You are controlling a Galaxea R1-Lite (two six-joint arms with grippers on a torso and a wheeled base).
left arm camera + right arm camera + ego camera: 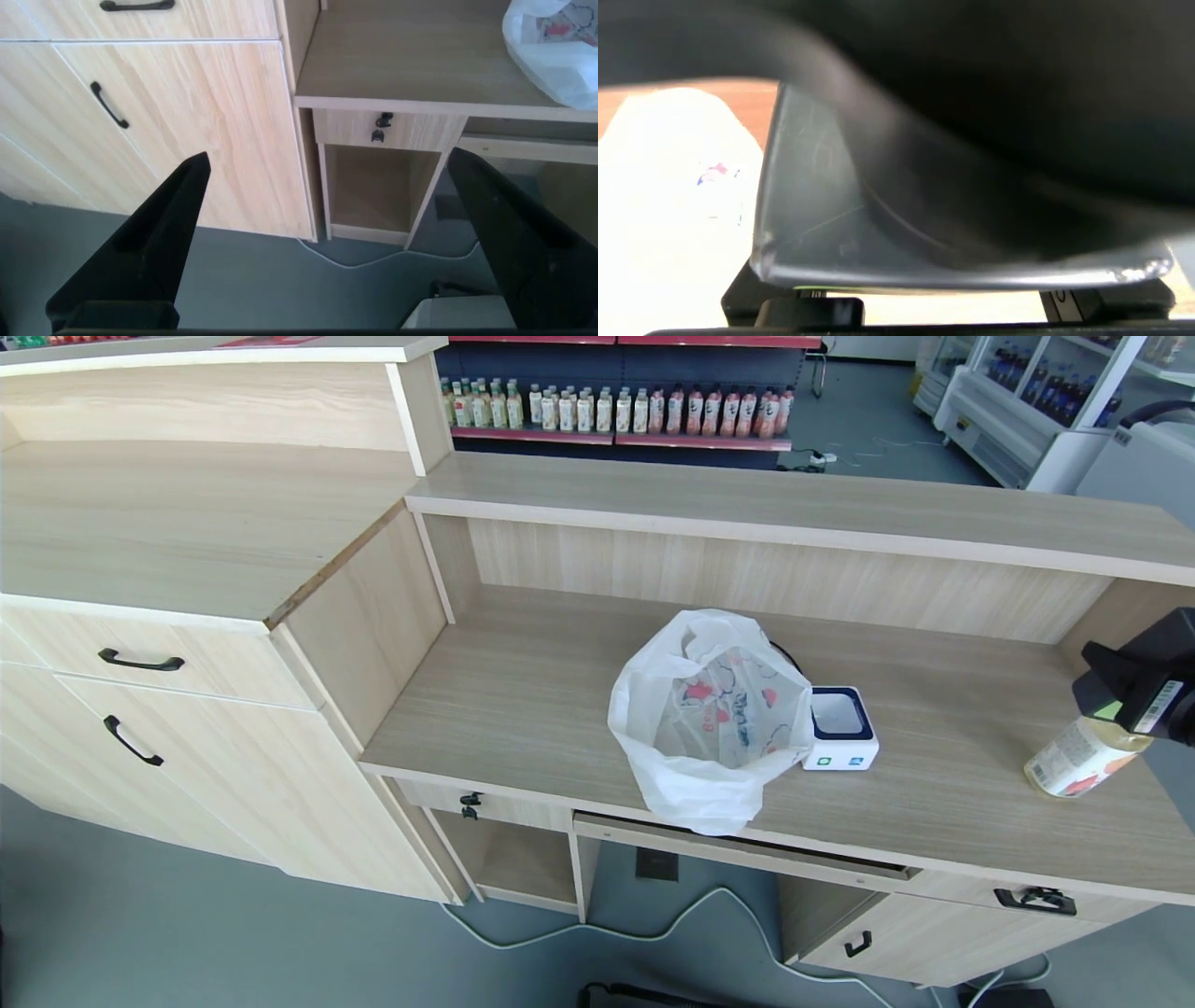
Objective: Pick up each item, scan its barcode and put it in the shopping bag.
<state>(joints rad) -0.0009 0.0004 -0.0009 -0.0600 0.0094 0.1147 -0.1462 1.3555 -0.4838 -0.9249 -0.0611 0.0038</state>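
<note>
Right gripper [1116, 705] holds a dark, box-like item above the counter [523, 709]. Well to its left stands the bag [691, 775], with the scanner [845, 751] nearer. Left gripper [329, 159] hangs wide open. Scanning looks next: carry the dark item left, barcode towards the scanner.

We see bare table [523, 700] left of the bag [709, 719]; the scanner [843, 728] crowds its right side, and a ledge [794, 509] overhangs behind.

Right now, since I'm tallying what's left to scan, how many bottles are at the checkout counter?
1. The bottle is at the right end of the counter, standing, its top hidden behind the right gripper. The shopping bag may hide others.
</note>
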